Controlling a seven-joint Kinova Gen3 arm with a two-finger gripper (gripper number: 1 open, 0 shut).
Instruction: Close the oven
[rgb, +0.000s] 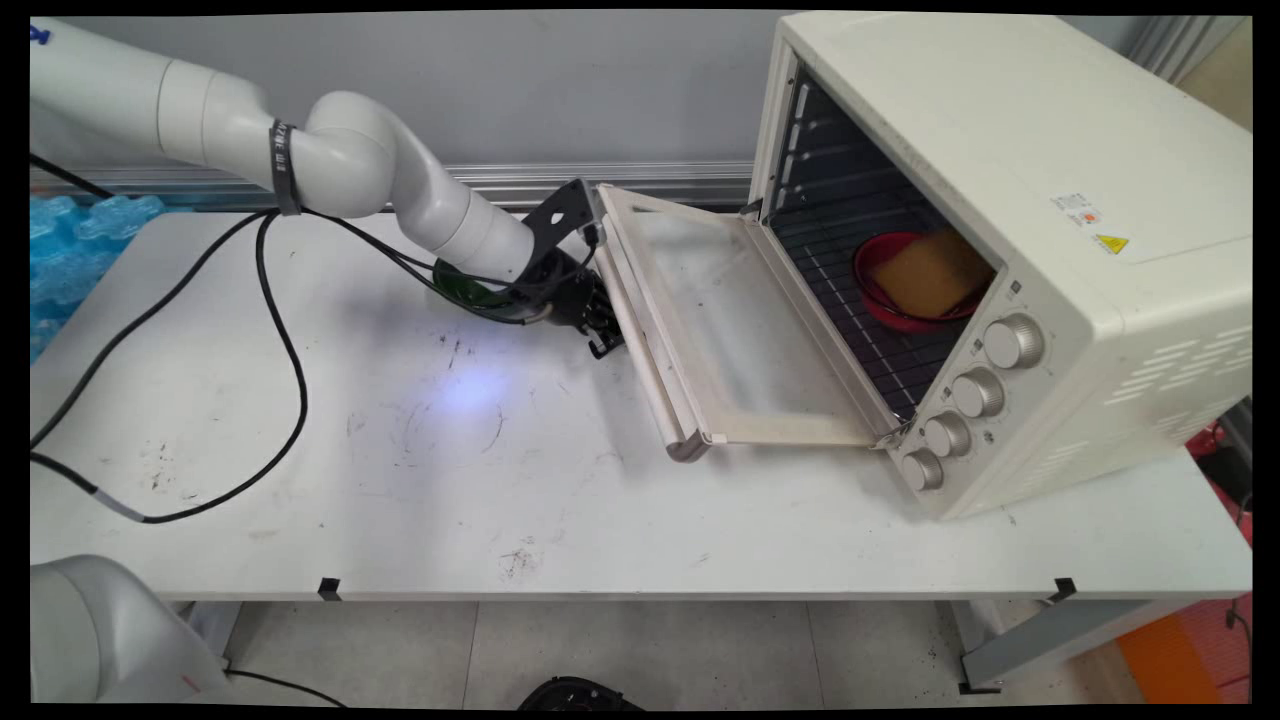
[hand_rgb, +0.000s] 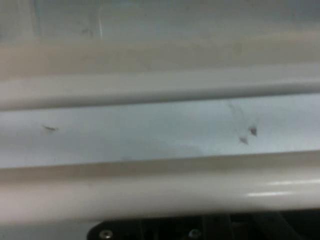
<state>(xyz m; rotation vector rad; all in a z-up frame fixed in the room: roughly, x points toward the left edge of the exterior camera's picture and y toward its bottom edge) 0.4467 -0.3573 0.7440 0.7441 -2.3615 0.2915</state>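
Because your end effector (rgb: 600, 325) sits tight against the handle (hand_rgb: 160, 195) of the open oven door (rgb: 730, 330), a careless push could slide the oven (rgb: 1000, 250) along the tabletop (rgb: 400, 480). I cannot tell whether its fingers are apart or together. Inside on the rack, a red bowl (rgb: 880, 290) with a sponge (rgb: 930, 270) could shift.

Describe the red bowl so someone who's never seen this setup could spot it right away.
Find the cream toaster oven on the table's right side, its door folded down. Inside, on the wire rack, sits the red bowl, the only red thing in there, with a tan sponge-like slab lying across it.
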